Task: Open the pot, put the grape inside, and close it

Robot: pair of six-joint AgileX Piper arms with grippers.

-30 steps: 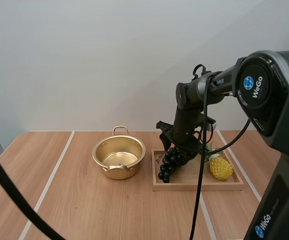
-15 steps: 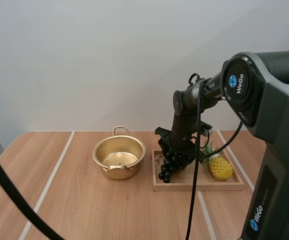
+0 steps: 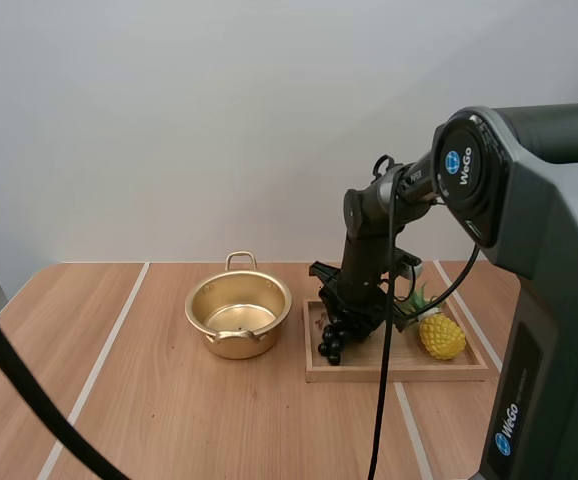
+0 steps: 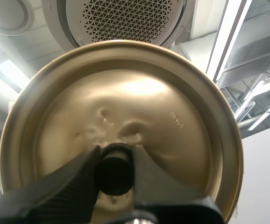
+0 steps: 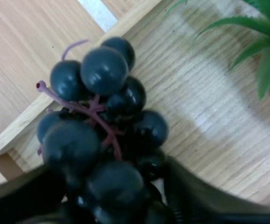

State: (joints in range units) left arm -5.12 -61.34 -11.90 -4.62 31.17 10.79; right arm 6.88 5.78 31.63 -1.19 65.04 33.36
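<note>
The grapes (image 3: 333, 338) are between the open fingers of the right gripper (image 3: 349, 306), with the bunch still lying on the tray under it, tip over the tray's (image 3: 409, 372) left end. The lid (image 4: 139, 102) is clamped by its knob in the left gripper (image 4: 115, 164).

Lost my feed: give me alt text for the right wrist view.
The right gripper's fingers are open around a bunch of dark grapes on a purple stem, over the wooden tray near its edge. Green leaves lie over the tray near the bunch.
</note>
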